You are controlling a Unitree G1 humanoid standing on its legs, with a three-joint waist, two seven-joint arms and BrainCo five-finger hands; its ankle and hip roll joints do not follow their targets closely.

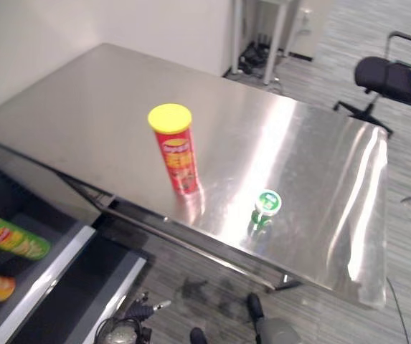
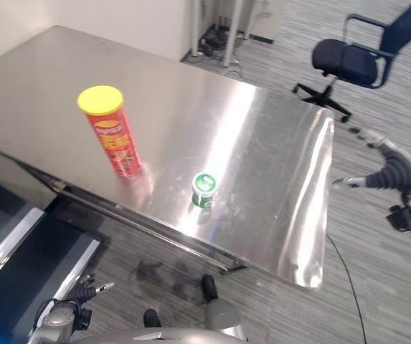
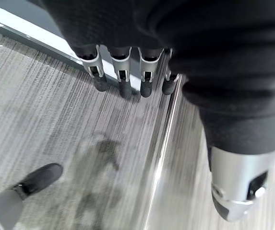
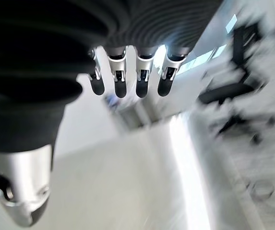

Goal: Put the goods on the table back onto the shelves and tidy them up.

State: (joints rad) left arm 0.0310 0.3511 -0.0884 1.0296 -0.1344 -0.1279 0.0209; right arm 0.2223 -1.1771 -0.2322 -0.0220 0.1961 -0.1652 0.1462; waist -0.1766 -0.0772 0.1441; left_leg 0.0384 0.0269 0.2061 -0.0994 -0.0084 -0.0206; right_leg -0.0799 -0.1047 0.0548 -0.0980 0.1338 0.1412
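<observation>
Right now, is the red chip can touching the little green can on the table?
Apart. In the left eye view, bare steel table shows between the upright red chip can and the green can.

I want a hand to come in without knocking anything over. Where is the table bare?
The steel table is bare along the wall side behind the red tube, and on the side toward the office chair. The tightest spot is near the front edge, between the tube and the small green can.

Left hand (image 3: pixel 127 72): black ribbed cover, silver fingers, dark tips, fat silver thumb. Right hand (image 4: pixel 127 72): same black cover, silver fingers, dark tips.
</observation>
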